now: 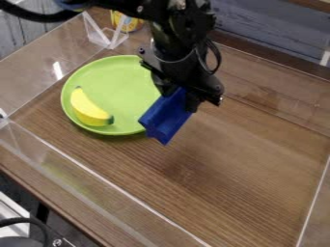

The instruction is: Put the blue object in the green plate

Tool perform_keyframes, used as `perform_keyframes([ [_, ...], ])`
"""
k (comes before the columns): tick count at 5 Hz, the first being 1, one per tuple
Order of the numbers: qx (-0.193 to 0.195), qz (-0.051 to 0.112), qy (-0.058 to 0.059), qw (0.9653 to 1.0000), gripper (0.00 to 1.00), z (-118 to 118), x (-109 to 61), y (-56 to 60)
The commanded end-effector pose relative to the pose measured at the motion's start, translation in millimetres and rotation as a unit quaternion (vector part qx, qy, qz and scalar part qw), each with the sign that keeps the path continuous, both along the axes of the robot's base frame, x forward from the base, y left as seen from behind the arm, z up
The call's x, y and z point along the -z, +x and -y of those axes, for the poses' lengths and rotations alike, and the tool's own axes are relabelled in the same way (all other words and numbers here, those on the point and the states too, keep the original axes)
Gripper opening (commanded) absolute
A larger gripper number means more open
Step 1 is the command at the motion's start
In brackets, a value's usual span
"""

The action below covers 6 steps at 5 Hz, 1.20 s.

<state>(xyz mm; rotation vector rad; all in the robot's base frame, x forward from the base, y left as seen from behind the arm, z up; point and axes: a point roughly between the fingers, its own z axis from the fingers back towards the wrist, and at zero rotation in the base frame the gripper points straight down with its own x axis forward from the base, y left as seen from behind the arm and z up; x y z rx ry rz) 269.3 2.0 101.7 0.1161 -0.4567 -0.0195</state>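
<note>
The blue object (168,118), a royal-blue block, hangs tilted above the table with its upper end between the jaws of my black gripper (184,94), which is shut on it. It hovers just past the right rim of the green plate (123,82), its lower end over the wood beside the plate. The round lime-green plate lies at the left of the table and holds a yellow banana (88,108) on its near left side.
Clear plastic walls (52,154) enclose the wooden table on the left and front. A yellow-labelled container (123,17) stands behind the plate, partly hidden by the arm. Bare wood (245,164) spreads to the right and front.
</note>
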Motion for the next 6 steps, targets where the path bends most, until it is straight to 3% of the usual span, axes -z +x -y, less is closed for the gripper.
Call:
perform_keyframes([
  [1,-0.006,0.013,0.0,0.9999,0.0,-4.8,-3.2,6.3],
  [6,-0.013,0.012,-0.006,0.9998,0.0,-9.7,4.7,14.6],
])
